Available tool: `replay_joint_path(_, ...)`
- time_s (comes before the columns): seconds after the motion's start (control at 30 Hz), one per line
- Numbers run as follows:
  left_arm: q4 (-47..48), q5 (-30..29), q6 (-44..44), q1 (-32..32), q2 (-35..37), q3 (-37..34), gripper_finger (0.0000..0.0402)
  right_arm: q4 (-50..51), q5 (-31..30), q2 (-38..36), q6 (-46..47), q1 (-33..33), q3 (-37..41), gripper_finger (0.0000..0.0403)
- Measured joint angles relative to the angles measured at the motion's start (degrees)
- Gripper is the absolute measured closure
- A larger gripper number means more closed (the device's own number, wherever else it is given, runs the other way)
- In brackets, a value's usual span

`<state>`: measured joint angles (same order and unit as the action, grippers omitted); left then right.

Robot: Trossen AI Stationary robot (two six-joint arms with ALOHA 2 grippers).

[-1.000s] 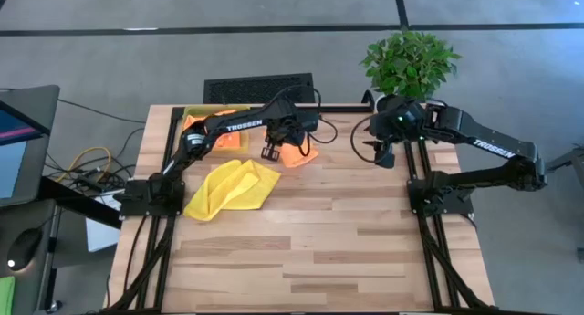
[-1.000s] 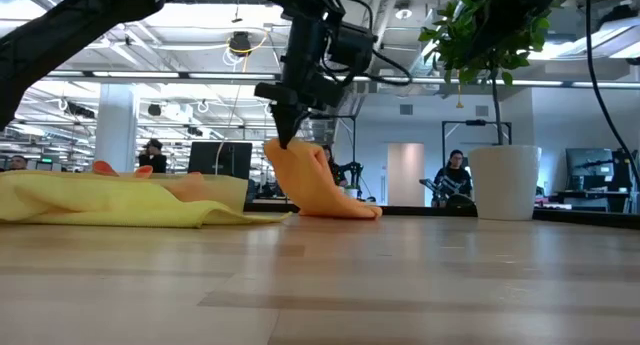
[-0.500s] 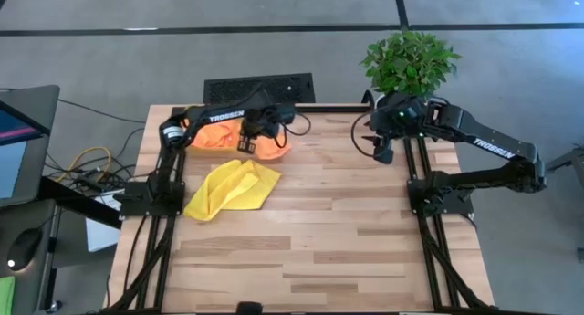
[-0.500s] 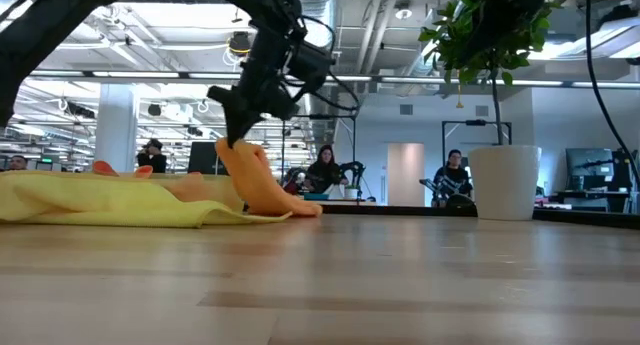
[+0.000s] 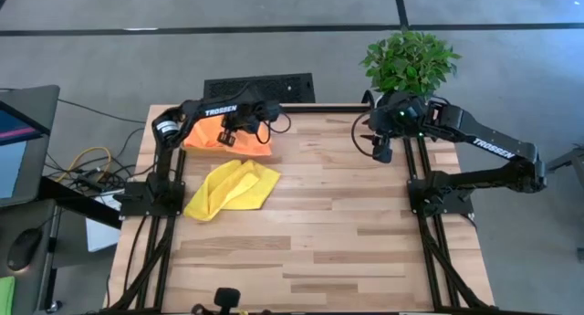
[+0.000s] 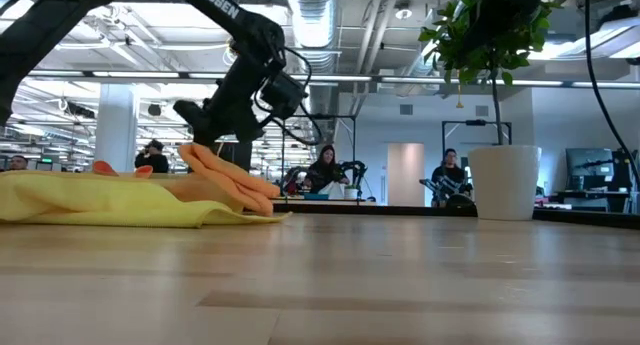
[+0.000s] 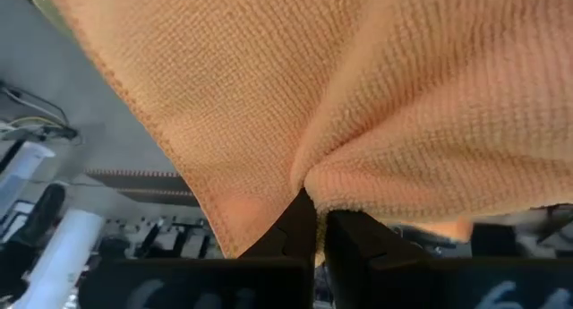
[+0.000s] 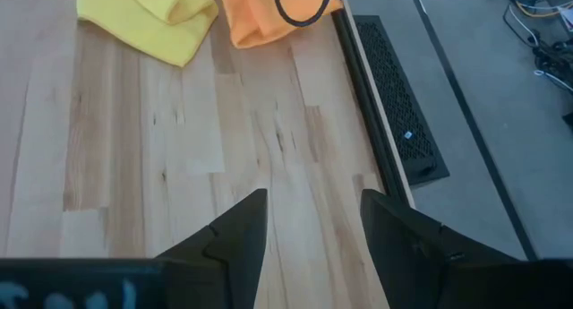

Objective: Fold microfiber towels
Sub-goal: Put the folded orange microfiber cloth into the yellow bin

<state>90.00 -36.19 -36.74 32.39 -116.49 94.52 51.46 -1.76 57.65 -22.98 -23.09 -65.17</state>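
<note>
An orange microfiber towel (image 5: 255, 143) lies near the table's far left corner, with my left gripper (image 5: 227, 140) shut on it. In the low view the left gripper (image 6: 197, 145) stands just above the towel (image 6: 235, 182). A yellow towel (image 5: 233, 187) lies crumpled on the table, nearer than the orange one. More orange cloth (image 5: 196, 132) shows under the left arm. I cannot tell whether it is a separate towel. My right gripper (image 5: 381, 152) hangs open over the table's far right, holding nothing. My left gripper pinches a gathered fold of the orange towel (image 7: 309, 179) between its two shut fingers (image 7: 358, 246). It comes at the fold slanting down from above. The towel slopes down from the fingers toward the table's right, slack. Its lower end (image 6: 258, 197) rests on the table.
A potted plant (image 5: 409, 64) stands at the far right corner, behind my right gripper. A black grille (image 5: 258, 87) lies on the floor beyond the far edge. The bare wooden tabletop (image 5: 347, 233) stretches across the middle and near side. People sit far off in the room.
My left gripper, still shut on the orange towel, has moved toward the table's left edge and sunk lower. The towel has been dragged leftward with it, and its trailing end has slid along the table. It now slopes lower and flatter instead of hanging in a tall drape.
</note>
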Motion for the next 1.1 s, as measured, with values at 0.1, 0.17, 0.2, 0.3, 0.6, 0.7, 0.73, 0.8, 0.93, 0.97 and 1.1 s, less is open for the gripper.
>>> replay_joint_path(0.1, 0.0, 0.1, -1.7, 1.6, 0.0, -0.1, 0.0398, 0.0, 0.0, 0.0, 0.0, 0.0, 0.0, 0.0198)
replay_joint_path(0.17, 0.0, 0.6, -2.4, 2.9, 0.0, -0.1, 0.0398, 0.0, 0.0, 0.0, 0.0, 0.0, 0.0, 0.0198)
replay_joint_path(0.2, 0.0, 0.6, -2.4, 3.5, 0.0, -0.1, 0.0398, 0.1, 0.0, 0.0, 0.0, 0.0, 0.0, 0.0198)
replay_joint_path(0.3, 0.0, 0.8, -2.3, 5.6, 0.0, -0.1, 0.0398, 0.1, 0.0, 0.0, -0.1, 0.0, 0.0, 0.0198)
replay_joint_path(0.6, 0.0, 2.9, -4.4, 11.1, 0.0, -0.1, 0.0398, 0.2, 0.0, 0.0, -0.1, 0.0, 0.0, 0.0198)
replay_joint_path(0.7, 0.0, 2.9, -4.4, 12.7, 0.0, -0.1, 0.0397, 0.2, 0.0, 0.0, -0.1, 0.0, 0.0, 0.0198)
replay_joint_path(0.73, 0.0, 3.0, -4.4, 13.1, 0.0, -0.1, 0.0397, 0.2, 0.0, 0.0, -0.1, 0.0, 0.0, 0.0198)
replay_joint_path(0.8, 0.0, 4.2, -4.3, 13.8, 0.0, -0.1, 0.0397, 0.2, 0.0, 0.0, -0.1, 0.0, 0.0, 0.0198)
replay_joint_path(0.93, 0.1, 7.5, -4.2, 14.9, 0.3, -1.1, 0.0397, 0.3, 0.0, 0.0, -0.1, 0.0, 0.0, 0.0198)
replay_joint_path(0.97, 0.0, 7.6, -4.2, 15.2, 0.3, -1.7, 0.0397, 0.3, 0.0, 0.0, -0.1, 0.0, 0.0, 0.0198)
replay_joint_path(1.1, 0.1, 6.6, -4.2, 15.3, 0.3, -5.4, 0.0397, 0.2, 0.0, 0.0, -0.1, 0.0, 0.0, 0.0198)
